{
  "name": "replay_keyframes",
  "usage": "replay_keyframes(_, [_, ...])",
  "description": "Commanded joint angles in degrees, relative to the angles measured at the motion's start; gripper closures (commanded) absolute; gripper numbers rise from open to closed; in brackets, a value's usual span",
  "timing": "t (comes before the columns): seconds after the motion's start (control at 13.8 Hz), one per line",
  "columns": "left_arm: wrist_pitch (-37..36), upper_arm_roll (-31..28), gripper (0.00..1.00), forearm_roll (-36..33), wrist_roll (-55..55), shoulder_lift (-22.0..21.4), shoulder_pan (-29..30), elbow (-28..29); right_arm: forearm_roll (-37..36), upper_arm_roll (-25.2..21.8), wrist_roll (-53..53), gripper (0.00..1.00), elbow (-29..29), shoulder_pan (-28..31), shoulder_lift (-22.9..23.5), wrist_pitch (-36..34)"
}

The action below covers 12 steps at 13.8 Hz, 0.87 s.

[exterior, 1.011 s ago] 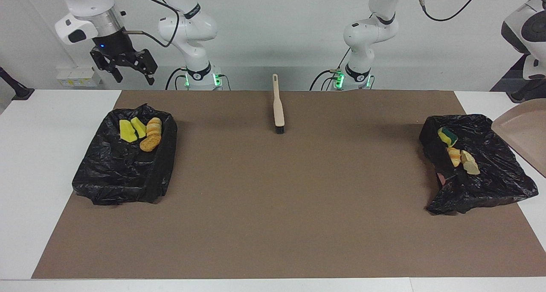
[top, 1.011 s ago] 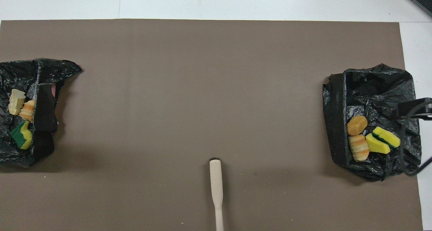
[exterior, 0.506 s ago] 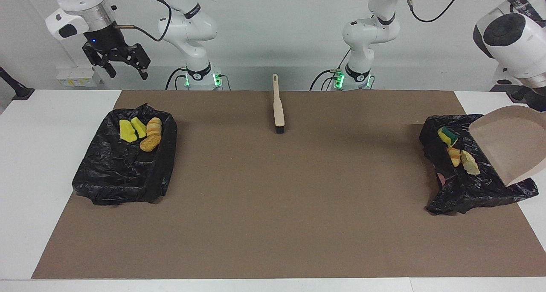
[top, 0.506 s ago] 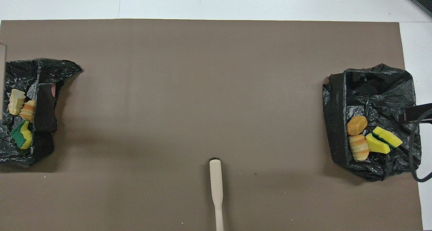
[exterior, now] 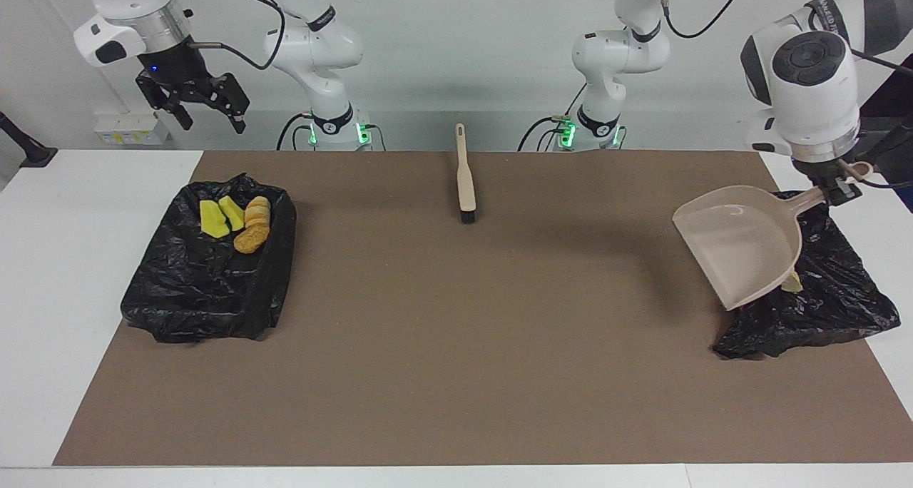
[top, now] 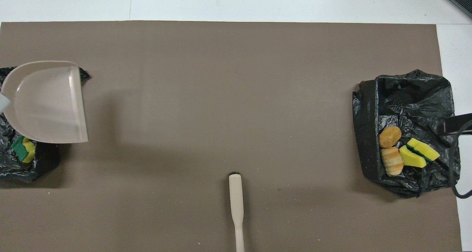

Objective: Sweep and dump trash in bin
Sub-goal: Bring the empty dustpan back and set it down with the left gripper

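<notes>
Since the trash (top: 405, 152) already sits in both bins (exterior: 207, 274), sweeping looks done. Left claw (exterior: 836, 188) grips the dustpan (exterior: 742, 242) over its bin; right claw (exterior: 203, 106) waits spread wide, brush (exterior: 466, 181) untouched on the tabletop (exterior: 456, 331)

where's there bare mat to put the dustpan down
The widest bare stretch is the brown mat between the two bag-lined bins, farther from the robots than the brush. Crowded: the left arm's end, where the left tool holds the dustpan over that bin. The right tool waits, raised.
</notes>
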<state>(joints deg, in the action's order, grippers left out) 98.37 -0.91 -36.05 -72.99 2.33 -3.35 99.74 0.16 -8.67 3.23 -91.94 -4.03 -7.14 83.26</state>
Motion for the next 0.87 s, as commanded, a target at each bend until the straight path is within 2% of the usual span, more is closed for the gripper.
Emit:
replay_keyframes(0.0, [-0.11, -0.76, 1.0, 6.4, 12.39, -4.7, -4.02, 8.09, -0.69, 0.49, -1.2, 0.0, -0.87, 0.6, -0.77, -0.55])
replay_keyframes(0.14, [-0.72, -0.76, 1.0, 13.78, 19.78, -4.79, -7.7, 9.33, -0.69, 0.5, -1.29, 0.0, -0.87, 0.6, -0.86, -0.64])
replay_keyframes(0.29, [-0.81, -0.76, 1.0, 20.73, 31.88, -4.97, -12.08, 11.0, -0.69, 0.32, -1.29, 0.0, -0.87, 0.69, -0.86, -0.64])
replay_keyframes(0.43, [-0.9, -0.76, 1.0, 23.74, 44.98, -5.67, -18.76, 11.36, -0.69, 0.32, -1.38, 0.0, -0.78, 0.69, -0.86, -1.43])
replay_keyframes(0.58, [-0.12, -0.76, 1.0, 29.96, 56.42, -5.67, -22.29, 11.36, 0.01, 0.67, -1.38, 0.0, 0.18, 0.69, -0.94, -1.52])
replay_keyframes(0.79, [1.2, -0.76, 1.0, 36.12, 74.33, -3.92, -29.75, 10.3, -0.25, 0.94, -1.47, 0.0, 0.71, -0.02, -1.03, -2.83])
